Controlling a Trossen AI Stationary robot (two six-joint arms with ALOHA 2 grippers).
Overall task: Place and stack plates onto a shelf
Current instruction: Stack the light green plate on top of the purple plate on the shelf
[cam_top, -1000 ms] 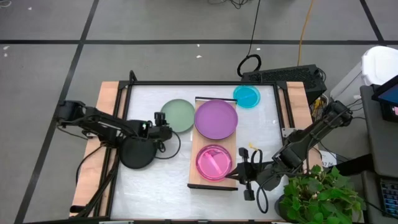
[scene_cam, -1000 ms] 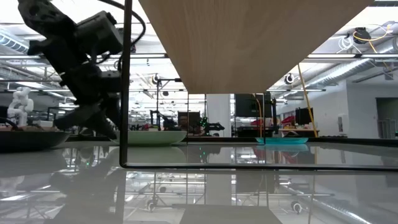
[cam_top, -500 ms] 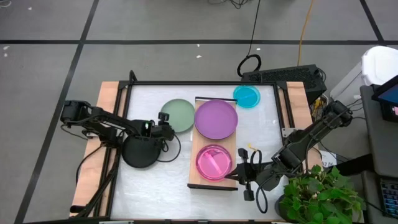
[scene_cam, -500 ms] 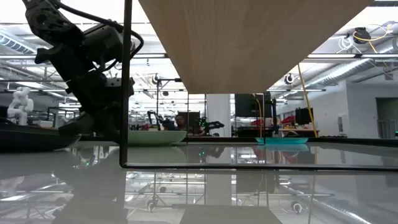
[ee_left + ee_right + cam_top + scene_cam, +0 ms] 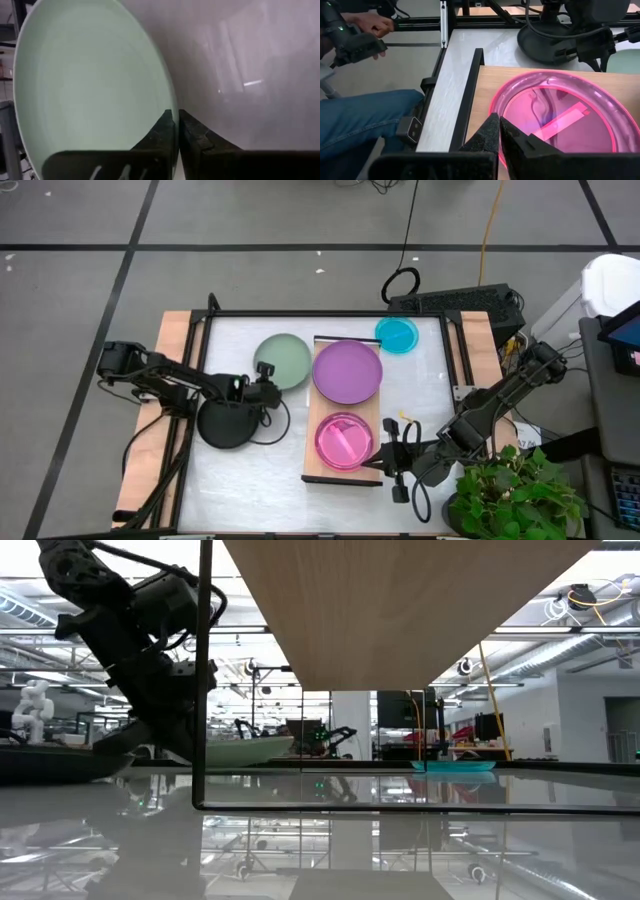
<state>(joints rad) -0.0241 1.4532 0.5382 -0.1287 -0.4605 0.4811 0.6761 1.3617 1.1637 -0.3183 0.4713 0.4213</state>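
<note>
A sage-green plate (image 5: 282,362) lies on the white table left of the shelf (image 5: 312,452), and my left gripper (image 5: 266,383) is shut on its near rim. In the low view the green plate (image 5: 250,752) sits tilted, its right side higher. A purple plate (image 5: 347,372) and a pink plate (image 5: 345,442) lie on the shelf. A cyan plate (image 5: 397,334) rests on the table at the far right, a black plate (image 5: 226,425) under my left arm. My right gripper (image 5: 388,458) is shut by the shelf's near right corner, beside the pink plate (image 5: 555,115). My left gripper pinches the green plate's rim (image 5: 171,102) between its two fingers, one on the upper face and one on the outer side. The fingers come steeply down at a slant from the table's left and near side. The plate's far right side stands higher than the held side.
A dark frame bar (image 5: 340,338) crosses the shelf's far end. Wooden strips and dark rails (image 5: 180,380) line the table's sides. A potted plant (image 5: 510,495) stands at the near right. A person's leg (image 5: 360,115) and hand (image 5: 370,22) show beyond the table's edge.
My left gripper has gone a little toward the table's right, up to the green plate, and has taken hold of its rim. The plate, flat on the table before, now sits tilted with its right side raised and has shifted slightly toward the left.
</note>
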